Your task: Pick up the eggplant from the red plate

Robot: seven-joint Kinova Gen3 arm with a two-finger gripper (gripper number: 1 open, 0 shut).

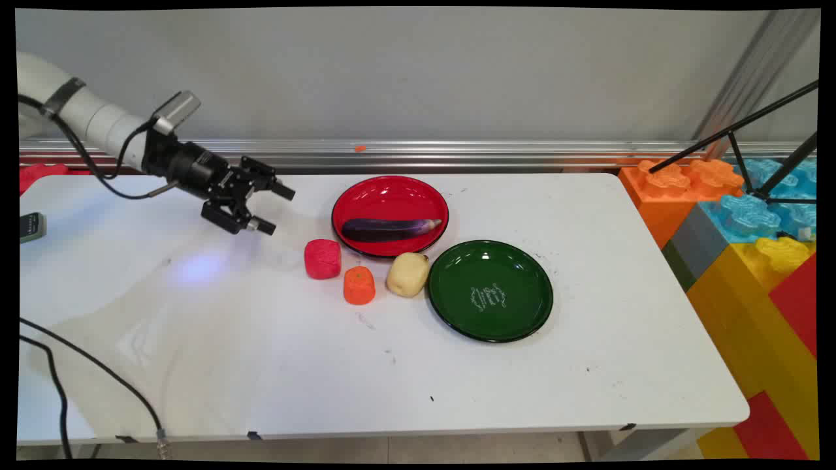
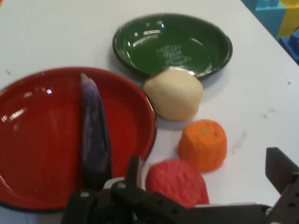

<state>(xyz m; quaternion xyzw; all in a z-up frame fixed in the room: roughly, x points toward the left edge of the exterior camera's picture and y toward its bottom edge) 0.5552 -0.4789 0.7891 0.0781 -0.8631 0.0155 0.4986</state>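
End effector (image 1: pixel 271 209) hangs open and empty above the worktop's (image 1: pixel 261 365) far left part, well apart from the food. We see, left to right, a red lump (image 1: pixel 322 258), carrot (image 1: pixel 359 285) and potato (image 1: pixel 407 274) near mid-worktop; the potato touches the green plate (image 1: pixel 516 320). An eggplant (image 1: pixel 390 229) lies in the red plate (image 1: pixel 392 189) behind them. With things packed so closely, we judge any reach needs care.

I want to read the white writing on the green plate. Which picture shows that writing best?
The main view. There the green plate lies in full sight with nothing covering it, and the white writing stands out at its middle. In the hand view the plate is seen at a slant, the writing looks fainter, and the pale potato covers part of its rim.
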